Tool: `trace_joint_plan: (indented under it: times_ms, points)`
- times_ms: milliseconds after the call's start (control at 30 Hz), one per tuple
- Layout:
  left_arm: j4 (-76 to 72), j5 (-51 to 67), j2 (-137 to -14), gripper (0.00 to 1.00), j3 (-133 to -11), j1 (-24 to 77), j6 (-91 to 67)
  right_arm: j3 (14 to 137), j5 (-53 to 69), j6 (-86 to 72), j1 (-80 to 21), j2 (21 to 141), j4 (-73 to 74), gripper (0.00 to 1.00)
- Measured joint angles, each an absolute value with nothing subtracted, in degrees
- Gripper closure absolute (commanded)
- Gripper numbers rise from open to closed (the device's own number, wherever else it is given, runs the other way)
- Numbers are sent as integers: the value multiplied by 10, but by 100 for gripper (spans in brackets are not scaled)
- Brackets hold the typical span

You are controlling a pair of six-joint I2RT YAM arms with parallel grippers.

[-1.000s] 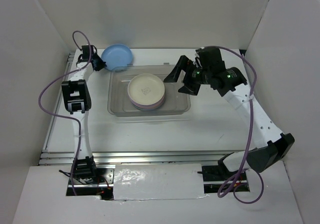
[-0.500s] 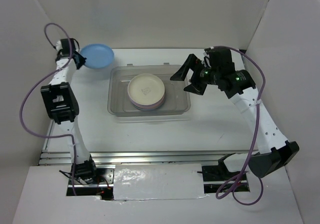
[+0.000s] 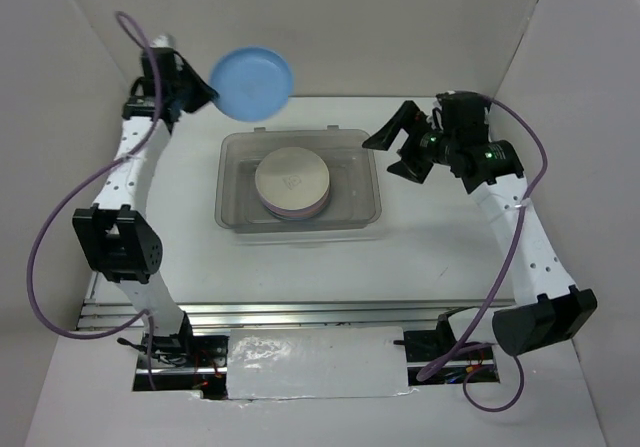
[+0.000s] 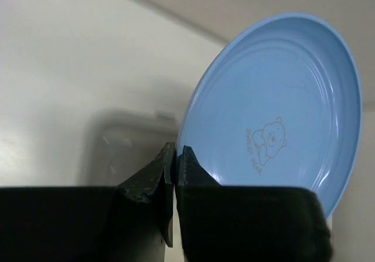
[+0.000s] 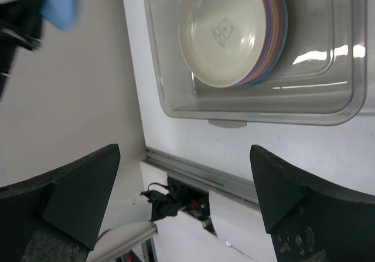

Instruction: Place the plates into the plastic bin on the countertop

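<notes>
My left gripper [image 3: 203, 95] is shut on the rim of the blue plate [image 3: 253, 83] and holds it high above the back left corner of the plastic bin [image 3: 233, 213]. In the left wrist view the blue plate [image 4: 275, 115] stands on edge with its bear mark showing, pinched at the gripper [image 4: 174, 156]. A stack of plates sits in the bin, cream plate [image 3: 292, 179] on top, lavender and other rims below it. My right gripper [image 3: 396, 149] is open and empty beside the bin's right end. The right wrist view shows the bin [image 5: 340, 106] and the cream plate [image 5: 225, 33].
White walls close in the countertop [image 3: 300, 267] on three sides. A metal rail [image 3: 300, 312] runs along the front edge. The purple cables of both arms hang at the left and right sides.
My left arm has lifted the blue plate up and swung it right, toward the bin's back left corner. My right gripper has drawn back to the right, away from the bin.
</notes>
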State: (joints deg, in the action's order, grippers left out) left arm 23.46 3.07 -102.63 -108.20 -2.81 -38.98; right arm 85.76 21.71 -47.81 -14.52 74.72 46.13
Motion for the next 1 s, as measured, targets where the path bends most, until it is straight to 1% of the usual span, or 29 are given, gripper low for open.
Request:
trace_joint_plan:
  times_ms: [133,200,300,467,500,533,567,600,633,900,1000]
  points:
    - [271,72,-1022,100,-991,66,-381,857,222,-465,-104,726,462,0]
    - [304,78,-1022,100,-962,97,-375,855,229,-455,-81,708,463,0]
    - [317,76,-1018,100,-934,119,-372,839,235,-440,-50,675,466,0]
    - [325,65,-994,100,-895,124,-362,803,256,-419,-14,634,476,0]
    - [327,62,-990,99,-891,124,-362,798,261,-416,-11,629,480,0]
    - [328,61,-986,86,-888,126,-362,795,265,-412,-9,626,485,0]
    - [330,58,-984,65,-887,126,-362,793,268,-408,-3,624,489,0]
    - [332,55,-983,8,-887,127,-361,792,273,-405,2,622,493,0]
    - [330,51,-983,1,-885,130,-359,791,277,-403,6,621,494,0]
    - [337,-1,-950,1,-867,145,-363,791,295,-381,18,595,504,0]
    - [373,-31,-923,1,-890,137,-359,804,291,-365,15,591,526,0]
